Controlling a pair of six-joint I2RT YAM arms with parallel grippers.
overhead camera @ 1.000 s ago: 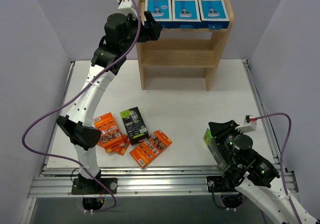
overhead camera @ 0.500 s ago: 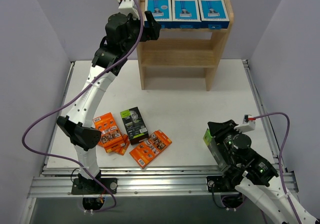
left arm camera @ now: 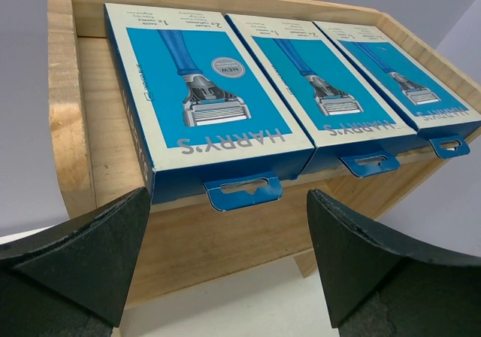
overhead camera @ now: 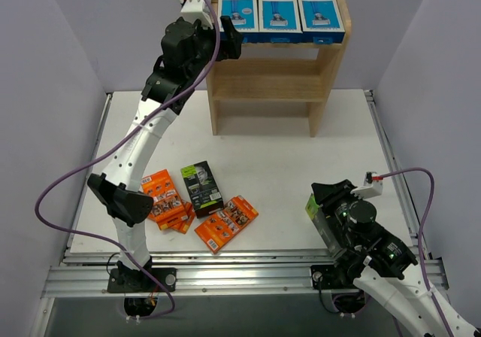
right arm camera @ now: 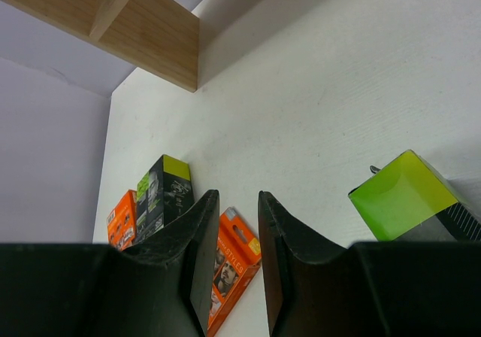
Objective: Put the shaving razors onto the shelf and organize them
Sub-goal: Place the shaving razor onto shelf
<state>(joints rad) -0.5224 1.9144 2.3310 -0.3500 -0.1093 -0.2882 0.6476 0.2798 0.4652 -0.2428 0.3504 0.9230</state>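
Left end effector (left arm camera: 229, 194): hovering at the left end of the shelf's (left arm camera: 68, 119) top tier, fingers spread wide apart and gripping nothing, framing the hang tab of the nearest blue box (left arm camera: 207, 104).
Right end effector (right arm camera: 238, 194): sitting low over the near right part of the bench (overhead camera: 301, 164), fingers standing close with only a narrow gap showing, nothing between them.
Razors already shelved: three blue boxes are lying flat side by side on the top tier, their tabs overhanging the front edge; the middle tier is looking bare, and the bottom one is not showing clearly.
Razors waiting: several orange packs (overhead camera: 225, 223) are lying scattered and partly overlapping on the near left of the bench, with a black-and-lime box (overhead camera: 201, 186) among them; a second black-and-lime box (right arm camera: 406, 198) is sitting just beside the right end effector.
Handling, boxes: probably light, stiff cardboard with smooth printed faces that are likely slippery; pinching across the two long side walls seems the best hold.
Handling, orange packs: flat and thin, likely bending a little; taking one by its long edges, starting from the top of the overlapping pile, looks safest.
Risk: squeezing hard is likely denting the card, and a loose grip is inviting a slide.
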